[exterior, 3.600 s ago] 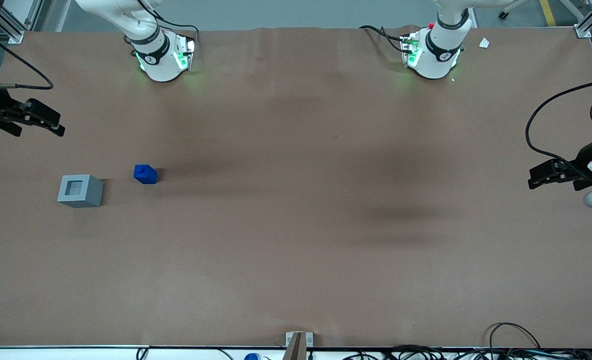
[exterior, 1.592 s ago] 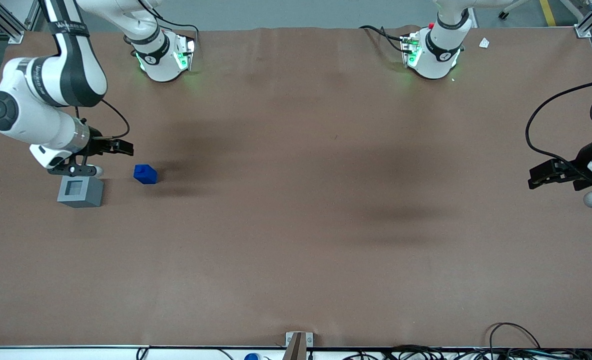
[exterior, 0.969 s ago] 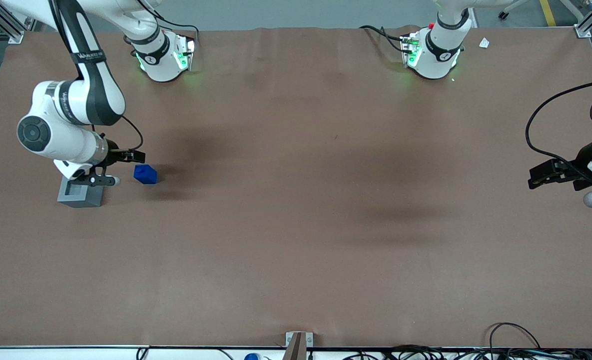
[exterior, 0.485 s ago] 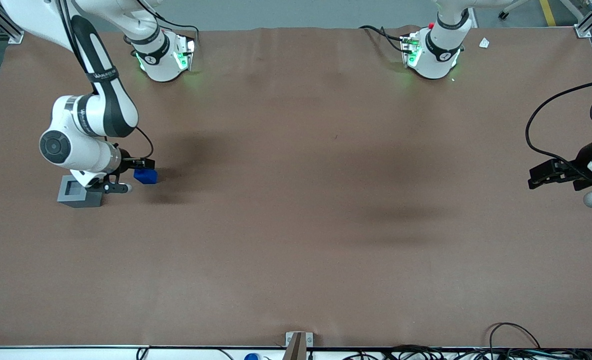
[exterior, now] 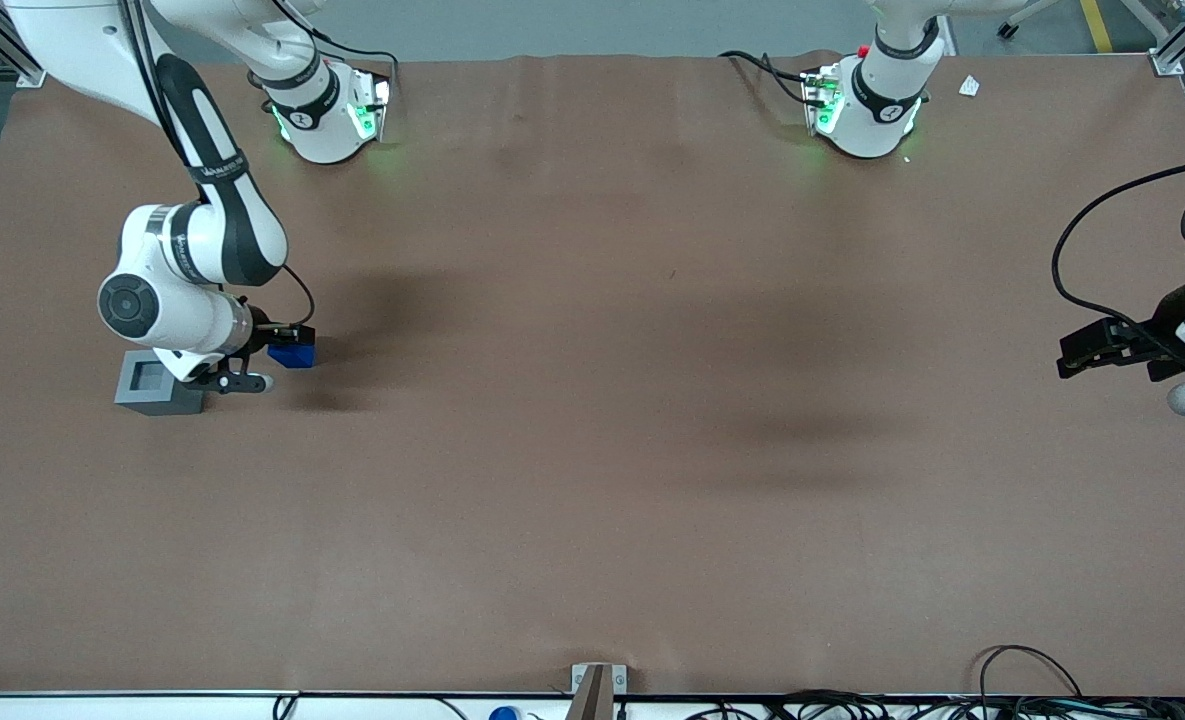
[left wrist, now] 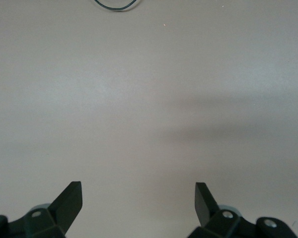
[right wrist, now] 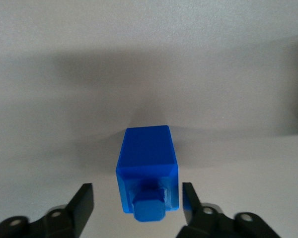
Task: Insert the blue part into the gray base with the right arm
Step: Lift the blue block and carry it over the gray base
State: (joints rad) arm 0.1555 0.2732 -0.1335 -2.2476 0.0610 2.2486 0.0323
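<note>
The blue part [exterior: 295, 354] lies on the brown table beside the gray base [exterior: 155, 385], a light-gray cube with a square socket in its top. My right arm [exterior: 187, 260] reaches down over them, and its wrist covers part of the base. My gripper [exterior: 287, 338] sits right at the blue part. In the right wrist view the blue part [right wrist: 147, 166] lies on its side with its stub toward the camera. The gripper [right wrist: 137, 204] is open, one finger on each side of the part with small gaps, not touching it.
The brown table top [exterior: 592, 420] spreads wide toward the parked arm's end. The working arm's green-lit base [exterior: 327, 115] stands at the table's edge farthest from the front camera. Cables [exterior: 1032, 690] lie along the near edge.
My right arm has swung in from the table's end and come down over the base and the blue part. The gripper now straddles the blue part. The part and the base have not moved.
</note>
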